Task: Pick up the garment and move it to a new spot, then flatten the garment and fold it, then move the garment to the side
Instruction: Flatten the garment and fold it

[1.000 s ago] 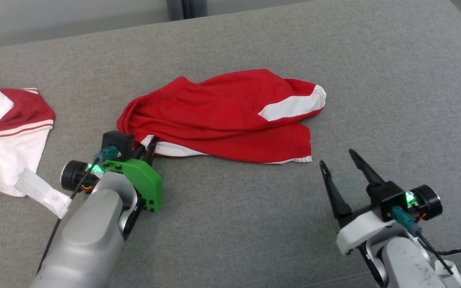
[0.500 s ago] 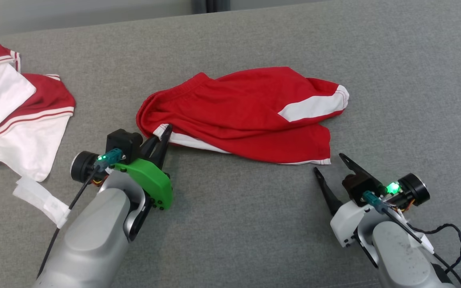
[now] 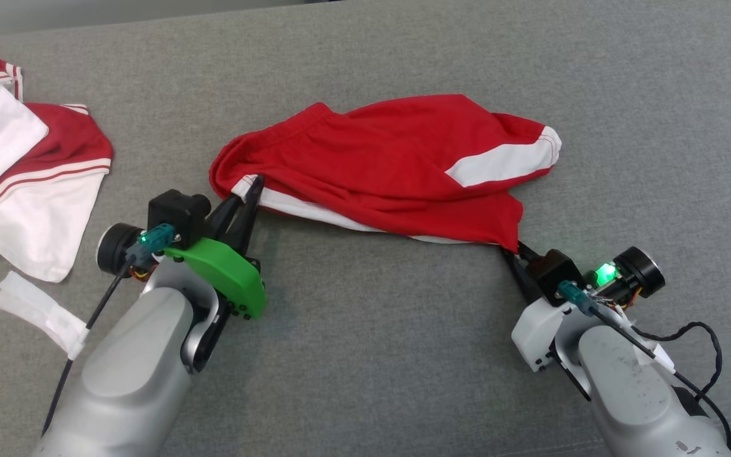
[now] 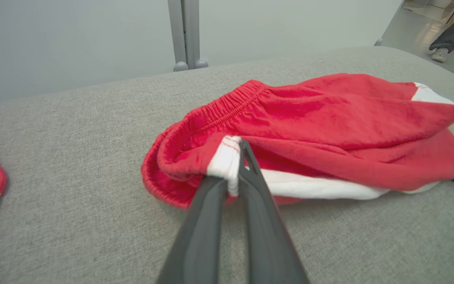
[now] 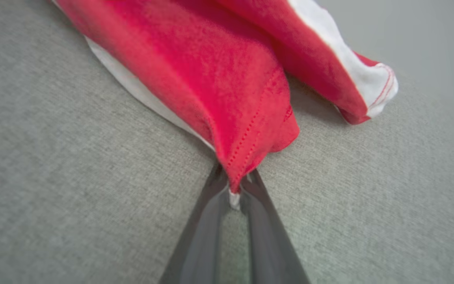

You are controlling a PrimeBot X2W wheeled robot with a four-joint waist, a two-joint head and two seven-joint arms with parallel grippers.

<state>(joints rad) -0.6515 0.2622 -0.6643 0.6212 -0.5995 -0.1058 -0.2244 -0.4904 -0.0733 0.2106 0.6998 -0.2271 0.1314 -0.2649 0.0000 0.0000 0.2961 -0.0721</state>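
Head view: whole layout at once. Red shorts (image 3: pixel 391 158) crumpled mid-way across grey fabric surface (image 3: pixel 365 355), waistband end (image 3: pixel 270 143) to robot's L, white-panelled leg end (image 3: pixel 505 162) to R. L hand (image 3: pixel 252 189) closed on white-trimmed edge near waistband end. R hand (image 3: pixel 515 249) at lower R corner of shorts, fingertips hidden under cloth, so grip not readable from up here. Far L: second red & white garment (image 3: pixel 29 171) w/ white strip (image 3: pixel 39 311) just below it, both well apart from shorts. L wrist view: close-up that head view lacks. Fingers (image 4: pixel 258 197) pinched shut w/ white hem fold (image 4: pixel 225 161) between them, gathered elastic of waistband just behind. Beyond surface: pale wall, grey post (image 4: pixel 185 35), someone's foot (image 4: pixel 441 54) at top R, little of it visible from above. R wrist view: settles what head view couldn't. R hand closed on red stitched corner of shorts, bit of white at pinch point, cloth bunched to a point at tips, slightly blurred. Leg end w/ white panel on surface further off.
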